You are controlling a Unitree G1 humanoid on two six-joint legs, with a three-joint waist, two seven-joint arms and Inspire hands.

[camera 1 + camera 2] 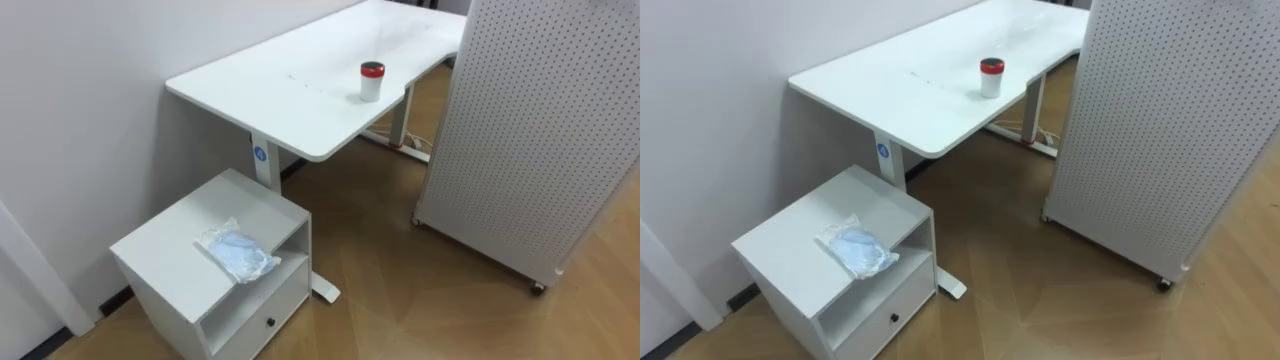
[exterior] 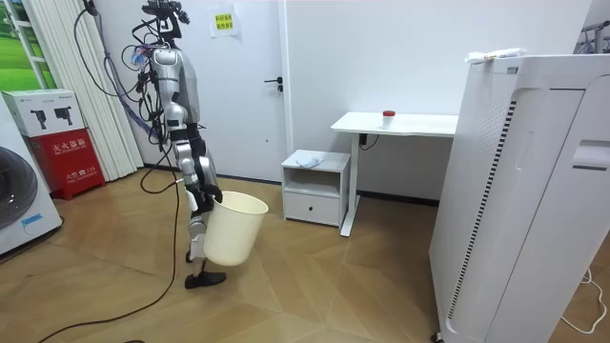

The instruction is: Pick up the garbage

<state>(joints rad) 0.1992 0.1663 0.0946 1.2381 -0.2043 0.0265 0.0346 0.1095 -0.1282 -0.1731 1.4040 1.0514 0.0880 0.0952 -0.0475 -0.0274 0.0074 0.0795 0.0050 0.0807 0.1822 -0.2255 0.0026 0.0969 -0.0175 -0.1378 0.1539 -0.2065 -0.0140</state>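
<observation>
**Hazards and Inventory: Garbage Pickup at Cabinet**

**Status.** The garbage, a crumpled clear bag (image 1: pixel 238 252), lies on top of the cabinet (image 1: pixel 165 245), near its front edge. The robot is seen in the room view well apart from the cabinet, with a bin (image 2: pixel 233 227) carried low in front of it. The right hand (image 2: pixel 203 197) is placed at the bin's rim. Its fingers are closed on the rim.

**Hazards.**
- The bag is judged thin and slippery. It may be pushed along the smooth top and off the edge if the fingers are closed too shallowly.
- The bin may be knocked against the cabinet if the approach is made too close.
- The can (image 1: pixel 371 82) on the counter (image 1: pixel 290 95) may be mistaken for garbage. It stands upright and well apart from the bag.
- The panel (image 1: pixel 540 130) stands near the counter, so room on that side is restricted.

**Inventory.**
- Bag: one.
- Cabinet: one, with one open shelf and one drawer.
- Counter: one.
- Can: one, red-lidded.
- Panel: one, perforated.
- Bin: one.
</observation>
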